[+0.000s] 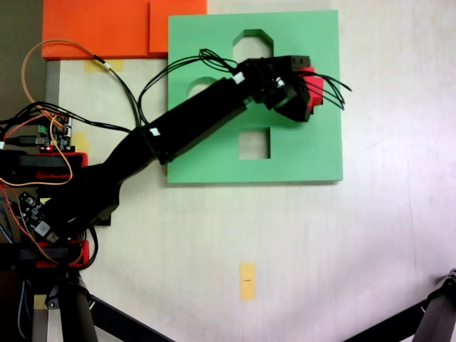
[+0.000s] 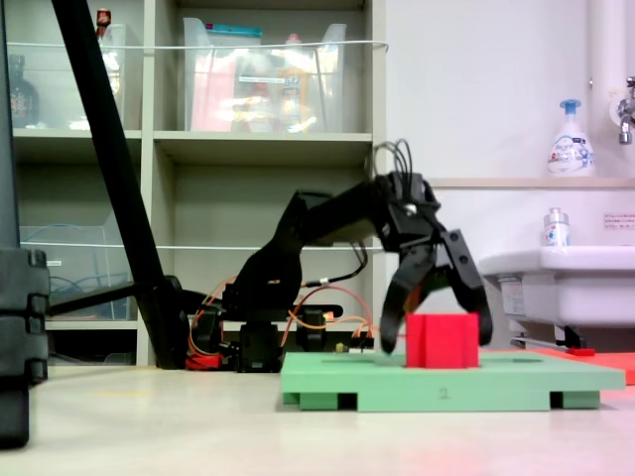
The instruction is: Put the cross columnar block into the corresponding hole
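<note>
The pale table surface (image 1: 320, 242) is seen in both fixed views, and the flat square green foam board (image 1: 313, 153) is lying on it; this board is taken as the landmark. In a fixed view from above, a flat orange foam sheet (image 1: 100, 28) is placed at the upper left corner of the board, touching or slightly overlapping its edge. The black robot arm (image 1: 192, 121) is stretched from the left of the board over its middle part, with thin black cables looped above it.

In the board a square cutout (image 1: 254, 144) is seen near the lower middle, and an octagonal cutout (image 1: 254, 41) near the upper edge. A further opening is partly covered by the arm, so its shape cannot be told. The cross-shaped hole itself is hidden under the block and the gripper.

The black gripper (image 2: 434, 337) is held over the right half of the board, pointing down. Its two jaws are spread wide, one on each side of the small bright red foam block (image 2: 443, 341); whether the fingertips touch the block cannot be told. The block is standing upright on the right part of the board, its upper part rising above the board surface. From above, the block (image 1: 314, 87) is shown only partly beside the gripper.

A small yellow tape mark (image 1: 247, 281) is seen on the table, well below the board.
</note>
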